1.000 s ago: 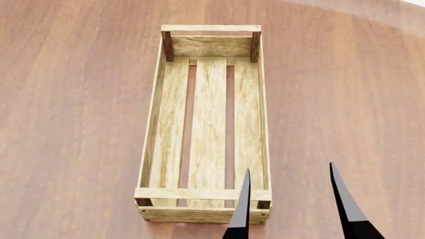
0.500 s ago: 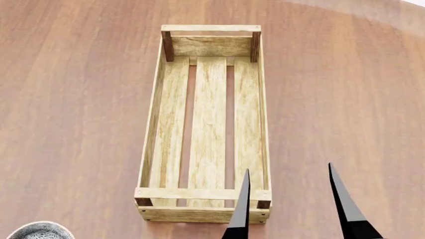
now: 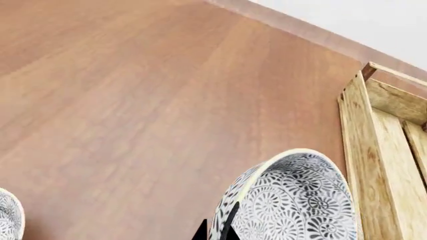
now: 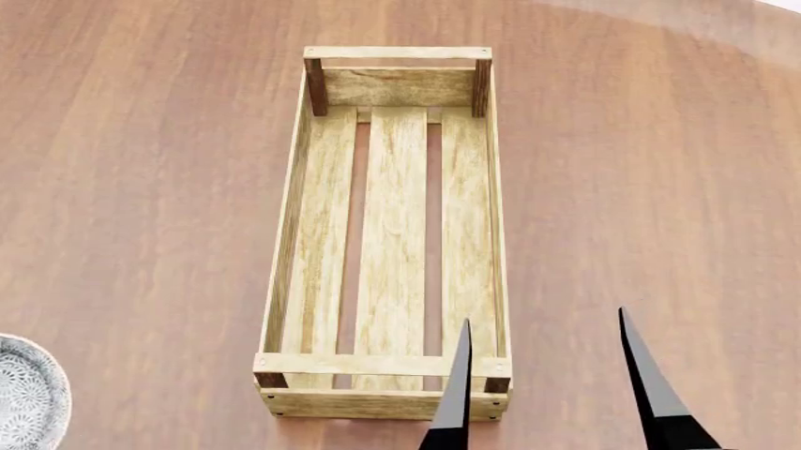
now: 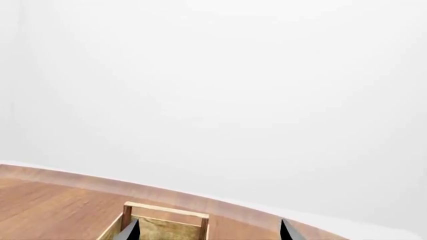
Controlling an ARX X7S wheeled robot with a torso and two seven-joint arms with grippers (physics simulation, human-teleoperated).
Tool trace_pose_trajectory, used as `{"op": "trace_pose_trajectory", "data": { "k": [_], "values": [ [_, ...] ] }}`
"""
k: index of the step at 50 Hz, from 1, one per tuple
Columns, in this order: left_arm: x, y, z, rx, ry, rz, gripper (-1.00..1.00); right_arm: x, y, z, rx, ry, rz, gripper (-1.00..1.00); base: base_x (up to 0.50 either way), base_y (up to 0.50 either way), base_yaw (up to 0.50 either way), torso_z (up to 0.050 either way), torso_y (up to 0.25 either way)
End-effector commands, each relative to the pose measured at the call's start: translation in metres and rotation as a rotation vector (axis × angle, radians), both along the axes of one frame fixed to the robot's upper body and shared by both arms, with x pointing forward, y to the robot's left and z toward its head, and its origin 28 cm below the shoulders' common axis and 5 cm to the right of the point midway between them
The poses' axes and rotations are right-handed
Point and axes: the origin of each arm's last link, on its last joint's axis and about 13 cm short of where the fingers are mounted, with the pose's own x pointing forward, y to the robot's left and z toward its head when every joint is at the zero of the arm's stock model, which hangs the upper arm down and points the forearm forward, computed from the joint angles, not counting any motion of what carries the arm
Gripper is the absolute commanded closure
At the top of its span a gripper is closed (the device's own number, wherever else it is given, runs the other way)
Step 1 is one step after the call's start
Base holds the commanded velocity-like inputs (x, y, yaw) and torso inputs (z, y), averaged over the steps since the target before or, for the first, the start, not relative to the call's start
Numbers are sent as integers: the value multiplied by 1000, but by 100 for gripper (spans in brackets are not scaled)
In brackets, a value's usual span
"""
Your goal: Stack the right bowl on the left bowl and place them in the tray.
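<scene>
My right tool (image 4: 545, 375) shows as two plain black blades, broad at the base and tapering to sharp points, matte, with no screws, cables or markings visible. Of my left tool (image 3: 217, 231) only slim black tips show.

Your bowl (image 3: 293, 200) carries a black-on-white pattern of floral circles, with a cream rim. A second bowl (image 3: 8, 217) shows the same grey-white pattern. Your tray (image 4: 390, 234) is pale, grained wood with dark brown corner posts. The counter (image 4: 150, 187) is reddish-brown wood grain. Your right fingers (image 4: 651, 384) are black.
</scene>
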Motion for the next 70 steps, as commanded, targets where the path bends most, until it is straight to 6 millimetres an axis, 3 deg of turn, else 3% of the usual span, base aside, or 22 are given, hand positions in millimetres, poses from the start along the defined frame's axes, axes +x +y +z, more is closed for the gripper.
{"op": "trace_pose_trajectory", "data": {
  "k": [1, 14, 37, 53, 70],
  "values": [
    [1, 29, 25, 24, -85, 151, 100, 1, -1, 1, -9, -15, -6, -100, 0, 0, 0, 0, 0],
    [-4, 56, 23, -4, -66, 300, 100, 1, -1, 2, -9, -15, -6, -100, 0, 0, 0, 0, 0],
    [-9, 76, 19, -26, -45, 397, 100, 0, 0, -1, -12, -6, 1, -100, 0, 0, 0, 0, 0],
    [-14, 100, 9, -136, 10, 536, 100, 1, 1, -2, -13, 4, 6, -100, 0, 0, 0, 0, 0],
    [-5, 102, 5, -141, 62, 535, 100, 1, 2, -4, -14, 12, 12, -100, 0, 0, 0, 0, 0]
  ]
}}
